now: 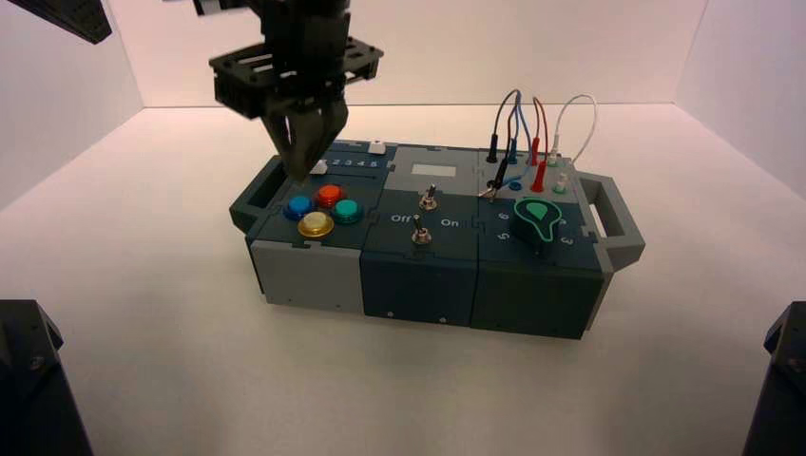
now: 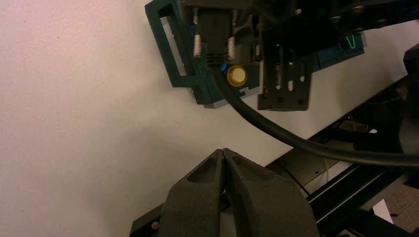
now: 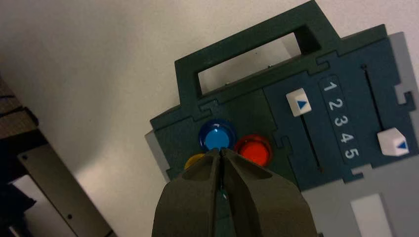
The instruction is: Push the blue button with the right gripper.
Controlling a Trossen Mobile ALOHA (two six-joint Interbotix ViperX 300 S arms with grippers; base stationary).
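Above the blue button (image 3: 217,138), right pincer (image 3: 221,152) pressed together, sliders beside numerals 1–5.

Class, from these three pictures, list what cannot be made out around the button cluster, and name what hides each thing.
- Contact: neither high nor right wrist view shows whether the shut right gripper touches the blue button.
- Teal button: hidden behind the right gripper's fingers in the right wrist view.
- Blue button in the left wrist view: mostly hidden behind the right arm; only the yellow button shows clearly.
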